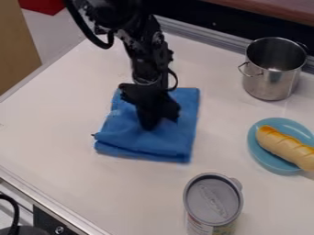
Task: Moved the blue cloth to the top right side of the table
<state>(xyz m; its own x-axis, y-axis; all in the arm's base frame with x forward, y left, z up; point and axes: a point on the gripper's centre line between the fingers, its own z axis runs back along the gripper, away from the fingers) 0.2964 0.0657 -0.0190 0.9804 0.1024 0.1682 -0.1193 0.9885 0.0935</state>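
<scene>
Camera view shows the folded blue cloth point(150, 143) directly beneath the gripper point(159, 122), near-square, with no clear long axis; whether the gripper holds it, I cannot tell. The move should run toward the upper right of the tabletop point(56, 133), where the metal pot point(270, 79) stands, so bare surface left of it looks likeliest.

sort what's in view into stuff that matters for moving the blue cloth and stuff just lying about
For the job:
- blue cloth
- gripper, down at the cloth
- table, whose top right is the goal

Just lying about:
- metal pot
- blue plate
- bread on it
- lidded can
</scene>
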